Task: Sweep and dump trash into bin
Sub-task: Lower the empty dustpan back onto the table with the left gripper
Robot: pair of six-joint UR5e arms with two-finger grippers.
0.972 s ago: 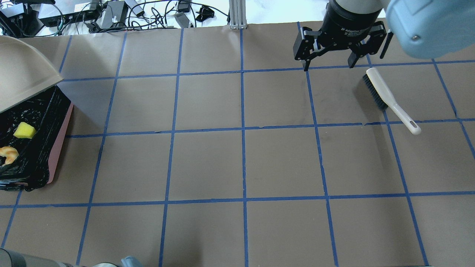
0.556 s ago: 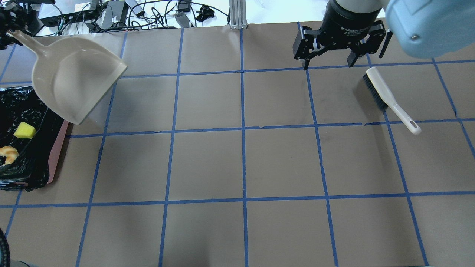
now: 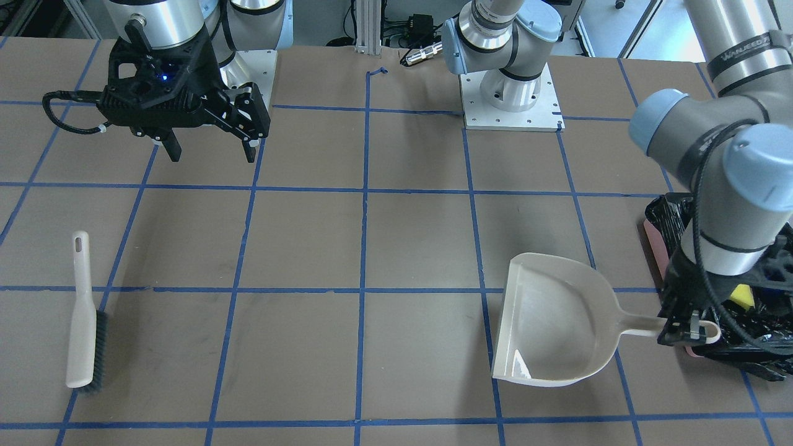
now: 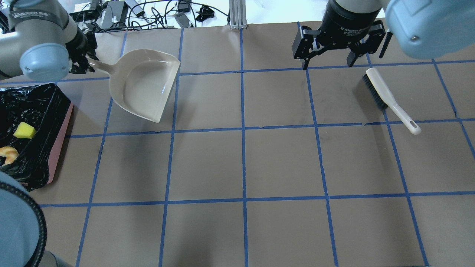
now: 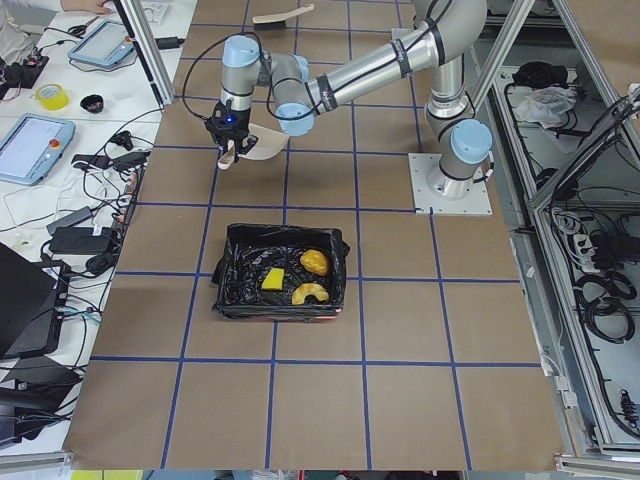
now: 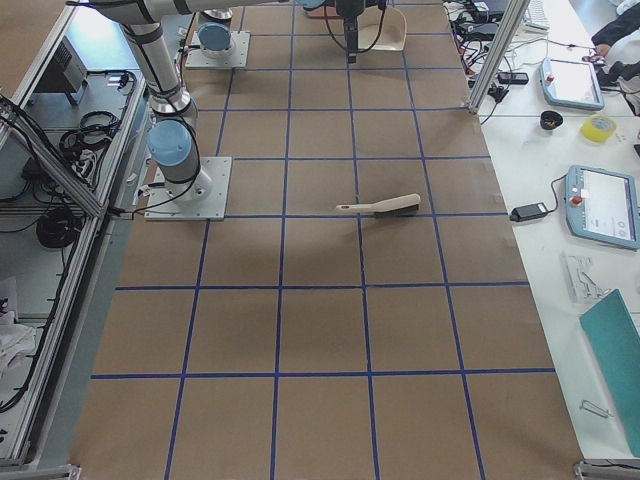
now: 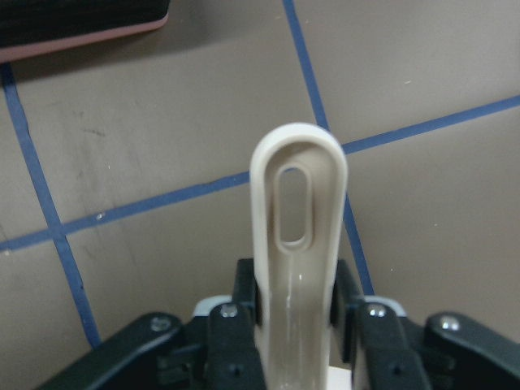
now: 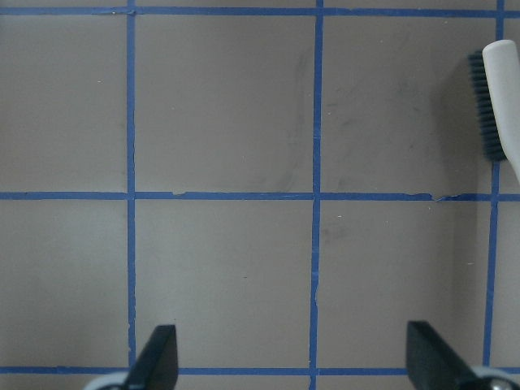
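The bin (image 4: 59, 144), pink with a black bag, stands at the table's left edge. In it lie the yellow-green sponge wedge (image 4: 25, 130) and the croissant piece (image 4: 7, 154). The exterior left view (image 5: 232, 300) also shows the potato lump (image 5: 314, 262) inside it. My left gripper (image 4: 83, 61) is shut on the handle (image 7: 296, 244) of the beige dustpan (image 4: 144, 85). The pan is empty, level, and to the right of the bin. My right gripper (image 4: 326, 66) is open and empty, just left of the brush (image 4: 386, 96).
The brush lies flat on the table, bristles toward the far side, and shows in the front view (image 3: 83, 316) too. Cables and boxes (image 4: 111, 13) lie beyond the far table edge. The right arm's base plate (image 3: 248, 68) and left arm's base plate (image 3: 511, 99) sit at the robot side.
The dustpan has swung from a tilt over the bin to level and has moved right, away from the bin. The right gripper and the brush have not moved.
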